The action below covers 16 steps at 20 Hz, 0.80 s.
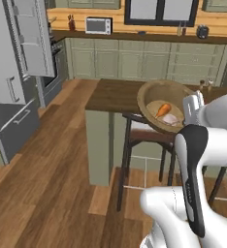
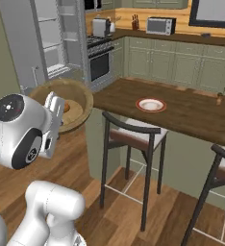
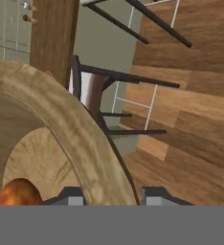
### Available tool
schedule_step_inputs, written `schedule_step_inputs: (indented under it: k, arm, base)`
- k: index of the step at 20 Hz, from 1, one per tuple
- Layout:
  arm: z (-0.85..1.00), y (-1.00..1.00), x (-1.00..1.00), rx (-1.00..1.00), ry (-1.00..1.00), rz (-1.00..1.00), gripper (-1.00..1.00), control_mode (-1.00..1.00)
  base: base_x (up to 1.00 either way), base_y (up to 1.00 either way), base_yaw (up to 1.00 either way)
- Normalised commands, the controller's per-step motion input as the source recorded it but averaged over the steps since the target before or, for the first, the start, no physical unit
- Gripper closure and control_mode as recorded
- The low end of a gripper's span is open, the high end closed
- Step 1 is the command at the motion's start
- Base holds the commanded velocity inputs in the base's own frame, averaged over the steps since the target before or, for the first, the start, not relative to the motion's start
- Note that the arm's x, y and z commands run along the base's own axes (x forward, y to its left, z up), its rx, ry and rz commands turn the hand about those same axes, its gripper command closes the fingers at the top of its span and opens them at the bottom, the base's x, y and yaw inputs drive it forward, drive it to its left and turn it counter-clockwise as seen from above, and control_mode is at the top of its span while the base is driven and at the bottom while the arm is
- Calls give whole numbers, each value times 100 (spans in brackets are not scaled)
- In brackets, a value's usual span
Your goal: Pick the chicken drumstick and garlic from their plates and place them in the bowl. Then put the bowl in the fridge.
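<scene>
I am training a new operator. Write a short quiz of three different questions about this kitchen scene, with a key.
1. True or false: the end effector grips the bowl by its rim.
2. Which is in the bowl? A) bread B) chicken drumstick C) spoon
3. Fill in: the fridge door stands ____.

Key: 1 true; 2 B; 3 open.

bowl (image 1: pixel 154 97) near rim behind arm, drumstick (image 3: pixel 16 194) cut off
</scene>
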Motion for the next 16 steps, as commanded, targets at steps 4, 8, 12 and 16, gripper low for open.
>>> schedule_step_inputs:
  k: [4,8,12,16]
  arm:
    - [0,0,0,0,0,0,100,100]
    - [0,0,0,0,0,0,100,100]
    - [0,0,0,0,0,0,100,100]
    - [0,0,0,0,0,0,100,100]
  base:
    - [36,100,25]
    - [41,100,22]
    - [92,100,3]
    - [100,92,-11]
